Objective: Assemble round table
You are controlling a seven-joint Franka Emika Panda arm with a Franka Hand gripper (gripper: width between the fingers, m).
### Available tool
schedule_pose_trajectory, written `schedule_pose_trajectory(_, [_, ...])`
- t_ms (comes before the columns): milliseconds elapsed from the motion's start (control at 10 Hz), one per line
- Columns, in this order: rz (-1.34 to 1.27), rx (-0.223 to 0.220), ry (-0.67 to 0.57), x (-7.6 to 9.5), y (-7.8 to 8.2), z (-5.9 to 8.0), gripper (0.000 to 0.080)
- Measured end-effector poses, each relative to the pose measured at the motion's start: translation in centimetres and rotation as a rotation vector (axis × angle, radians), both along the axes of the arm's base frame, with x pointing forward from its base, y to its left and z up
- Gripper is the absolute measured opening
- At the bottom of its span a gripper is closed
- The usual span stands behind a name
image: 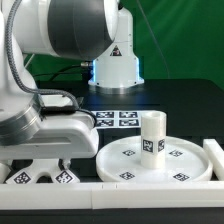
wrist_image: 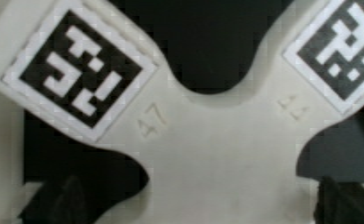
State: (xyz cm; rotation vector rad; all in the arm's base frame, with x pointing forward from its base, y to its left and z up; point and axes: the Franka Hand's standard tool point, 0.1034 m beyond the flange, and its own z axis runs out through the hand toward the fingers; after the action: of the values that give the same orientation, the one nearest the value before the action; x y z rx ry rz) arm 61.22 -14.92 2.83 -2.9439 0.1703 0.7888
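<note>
The round table's white disc (image: pixel 180 165) lies flat at the exterior view's right, with tags near its rim. The short tagged cylindrical leg (image: pixel 152 135) stands upright on its centre. A white cross-shaped piece (image: pixel 45 176) with black-and-white tags lies on the black table at the exterior view's lower left. It fills the wrist view (wrist_image: pixel 205 140). My gripper (image: pixel 47 162) is low over this piece. In the wrist view the gripper (wrist_image: pixel 205 200) is open, with its dark fingers (wrist_image: pixel 69 198) on either side of the piece's narrow waist and small gaps showing.
The marker board (image: pixel 115 118) lies flat behind the disc. A long white border rail (image: pixel 150 187) runs along the front edge, and another rail (image: pixel 216 158) stands at the exterior view's right. The arm's white base (image: pixel 113 65) stands at the back before a green backdrop.
</note>
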Motion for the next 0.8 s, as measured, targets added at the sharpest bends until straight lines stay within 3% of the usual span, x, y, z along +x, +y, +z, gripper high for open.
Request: schedule_pose_trajectory(800, [0.004, 0.002, 0.016, -0.12, 0.37, 0.09, 0.0649])
